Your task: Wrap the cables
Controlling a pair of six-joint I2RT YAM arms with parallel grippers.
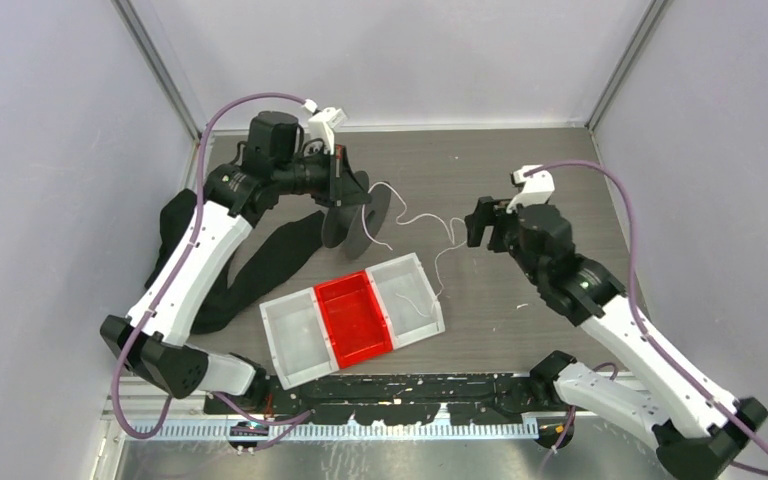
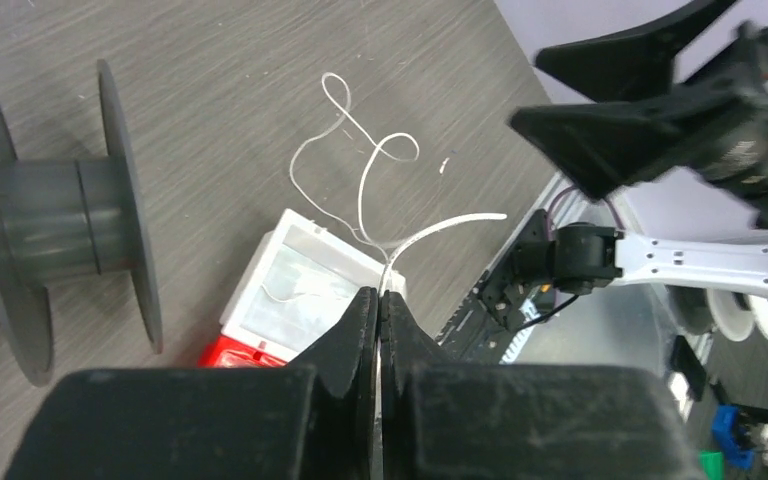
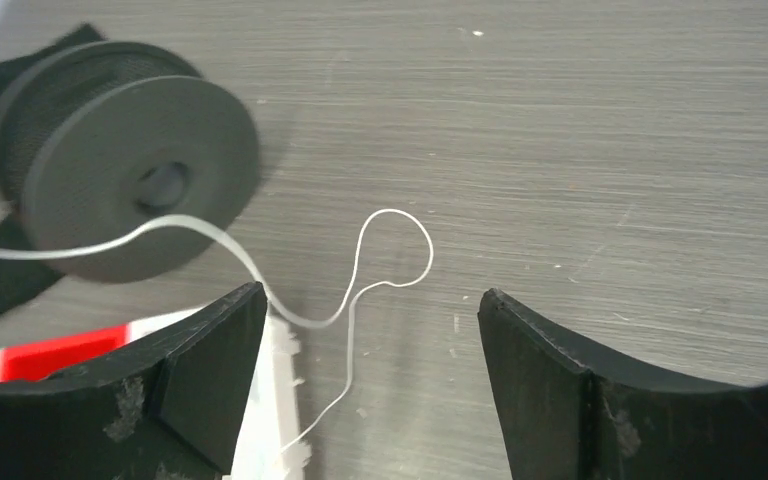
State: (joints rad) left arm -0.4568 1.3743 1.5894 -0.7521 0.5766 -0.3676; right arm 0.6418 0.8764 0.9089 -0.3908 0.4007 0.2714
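A thin white cable point(image 1: 422, 217) runs loosely curling across the table from my left gripper point(image 1: 364, 190) to the tray's right compartment. In the left wrist view my left gripper point(image 2: 380, 295) is shut on this cable point(image 2: 362, 160), next to a bare grey spool point(image 2: 50, 210). The spool point(image 1: 355, 218) stands on edge just below that gripper. My right gripper point(image 1: 480, 222) is open and empty, hovering near the cable's right bend. In the right wrist view the cable's loop point(image 3: 395, 250) lies on the table between and beyond the open fingers of this gripper point(image 3: 370, 295), untouched. The spool point(image 3: 120, 150) shows there too.
A three-part tray point(image 1: 355, 320), white, red and white, lies at the front centre; another bit of white cable point(image 1: 412, 302) lies in its right compartment. A wide black fabric strap point(image 1: 270, 260) lies left of the tray. A black base rail point(image 1: 410, 392) runs along the near edge.
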